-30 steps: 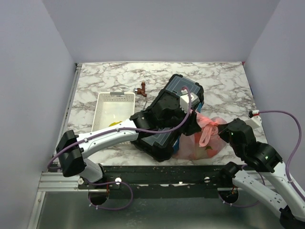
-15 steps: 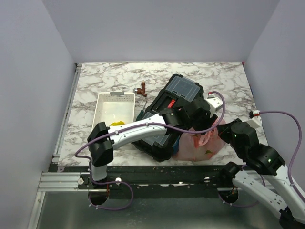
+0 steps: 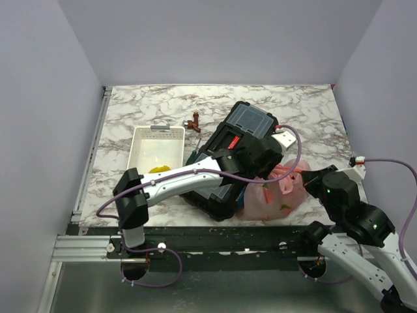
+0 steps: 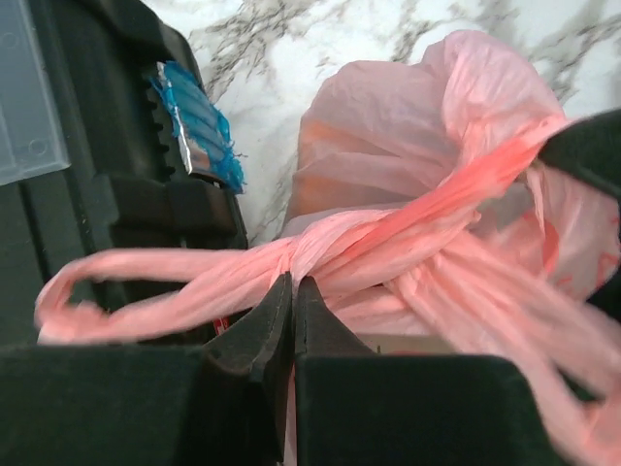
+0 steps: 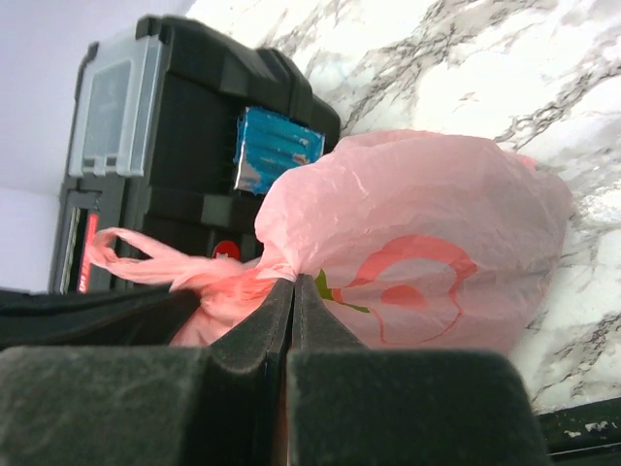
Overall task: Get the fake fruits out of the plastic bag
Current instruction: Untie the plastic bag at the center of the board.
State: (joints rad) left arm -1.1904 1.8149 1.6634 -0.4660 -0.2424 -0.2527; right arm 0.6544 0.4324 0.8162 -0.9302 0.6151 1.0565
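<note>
Little looks done: the plastic bag [image 3: 273, 199] lies bulging on the worktop [image 3: 156, 104] just beside the black toolbox [image 3: 241, 140], left fingers [image 4: 257, 330] and right fingers [image 5: 252, 325] each clamped on its twisted handles, the fake fruits presumably all inside.

Reaching across: the left arm [image 3: 176, 179] stretches low from its base at the near left and slants rightward over the middle, with the black left wrist [image 3: 251, 153] bent down at the far end. The left hand [image 4: 293, 283] has its two dark fingers pressed together, pinching a twisted handle of the plastic bag [image 4: 388, 165]. The right arm [image 3: 357, 225] rises from the near right corner and folds inward, the right wrist [image 3: 329, 186] angled to the left. The right hand [image 5: 292, 283] also has its fingers closed tight, nipping the gathered film of the same bag where a handle begins.
</note>
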